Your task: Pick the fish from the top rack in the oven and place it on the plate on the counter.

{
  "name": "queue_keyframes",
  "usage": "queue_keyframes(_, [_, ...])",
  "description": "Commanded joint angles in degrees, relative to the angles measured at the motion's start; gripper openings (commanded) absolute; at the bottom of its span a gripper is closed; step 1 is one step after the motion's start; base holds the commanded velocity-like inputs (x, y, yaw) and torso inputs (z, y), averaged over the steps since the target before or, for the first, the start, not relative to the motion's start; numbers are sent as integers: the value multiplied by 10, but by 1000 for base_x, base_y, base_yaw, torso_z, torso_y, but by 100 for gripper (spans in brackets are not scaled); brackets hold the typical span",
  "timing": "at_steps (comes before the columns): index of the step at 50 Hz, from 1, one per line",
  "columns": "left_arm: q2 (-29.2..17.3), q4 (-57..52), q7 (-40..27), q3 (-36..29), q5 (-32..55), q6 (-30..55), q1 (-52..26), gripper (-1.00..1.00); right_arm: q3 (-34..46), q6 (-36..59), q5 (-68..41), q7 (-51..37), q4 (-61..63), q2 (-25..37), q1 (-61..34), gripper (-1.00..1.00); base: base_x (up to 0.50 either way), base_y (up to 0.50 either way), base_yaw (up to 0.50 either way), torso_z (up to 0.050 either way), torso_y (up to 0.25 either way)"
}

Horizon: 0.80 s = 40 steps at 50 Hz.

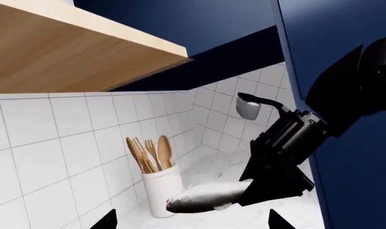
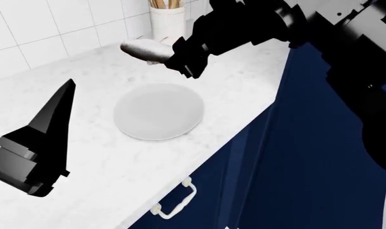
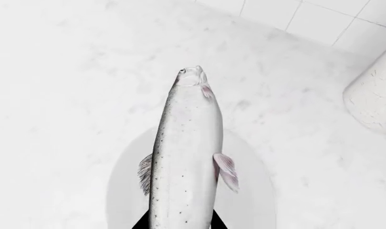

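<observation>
The silvery-grey fish (image 2: 141,49) hangs in the air over the counter (image 2: 116,164), and my right gripper (image 2: 180,61) is shut on its tail end. In the right wrist view the fish (image 3: 186,157) points away from the gripper (image 3: 180,224), with the round white plate (image 3: 256,191) lying under its rear half. The head view shows the plate (image 2: 158,112) bare, nearer than the fish. My left gripper (image 2: 24,83) hovers open at the left, holding nothing. From the left wrist view the fish (image 1: 205,196) and the right gripper (image 1: 272,183) show ahead. The oven and the top rack are out of view.
A white utensil holder (image 1: 160,191) with wooden spoons stands in the tiled corner just behind the fish. A wooden shelf (image 1: 65,52) hangs above. Navy cabinets with a white handle (image 2: 175,200) run below the counter edge. A tall navy panel (image 2: 320,143) stands at the right.
</observation>
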State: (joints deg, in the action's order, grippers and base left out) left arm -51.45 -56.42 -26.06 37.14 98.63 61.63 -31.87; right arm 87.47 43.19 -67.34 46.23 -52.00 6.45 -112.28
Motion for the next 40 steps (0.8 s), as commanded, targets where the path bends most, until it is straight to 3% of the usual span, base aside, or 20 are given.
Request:
queue_keyframes(1, [6, -1, 7, 8, -4, 3, 10, 100, -3, 15, -2, -4, 28, 7, 5, -100, 0, 0, 0, 0, 0])
queue_keyframes(40, [5, 0, 6, 5, -7, 1, 8, 100, 7, 50, -6, -7, 72, 16, 20, -100, 0, 0, 0, 0, 0])
